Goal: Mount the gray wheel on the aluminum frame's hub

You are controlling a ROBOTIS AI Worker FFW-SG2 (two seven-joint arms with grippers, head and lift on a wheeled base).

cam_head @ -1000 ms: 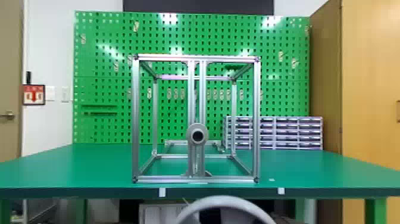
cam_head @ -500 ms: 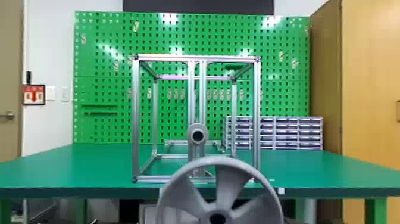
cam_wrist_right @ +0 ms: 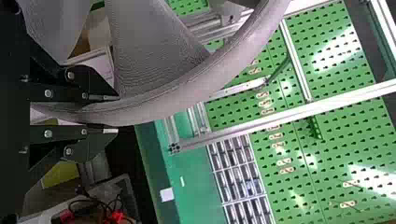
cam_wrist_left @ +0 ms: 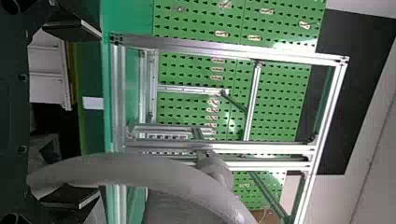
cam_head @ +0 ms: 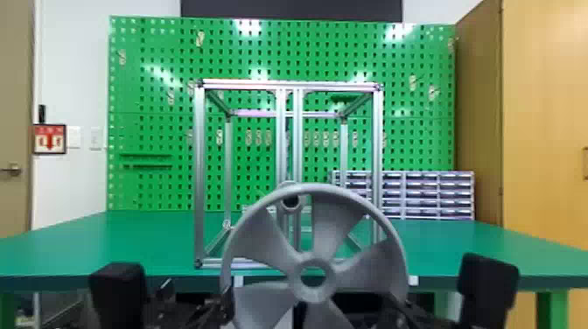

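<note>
"Where's the wheel (cam_head: 314, 297)?"

"Upright in front of the hub (cam_head: 290, 201), hole (cam_head: 314, 275) lower than it and a bit to the right. The frame (cam_head: 199, 175) stands behind, on the desk (cam_head: 87, 245)."

"And who has it?"

"The right gripper (cam_wrist_right: 113, 115): both fingers are closed on the rim (cam_wrist_right: 187, 91), one on each face. The left gripper (cam_wrist_left: 99, 113) has its fingers spread wide, with the rim running in the space between them. I don't see it clamped."

"Heavy, you think?"

"Moderate, I'd guess, but broad, so it'll swing if one side carries it all. It looks like stiff moulded plastic; the rim shouldn't squash under a firm squeeze."

"Slippery?"

"Could be. The rim is smooth and curved, so flat fingers may let it roll or tip. I'd close the left gripper before loading it any further."

"Where would you hold it?"

"By the rim, at opposite sides, level with the hole. That keeps it from twisting and leaves the middle free for the hub."

"Not by the blades (cam_head: 334, 218)?"

"No. They're thinner and sloped, likely the first part to flex or crack. Then raise it until hole and hub line up, and push evenly with both; one side leading would jam it."
</note>
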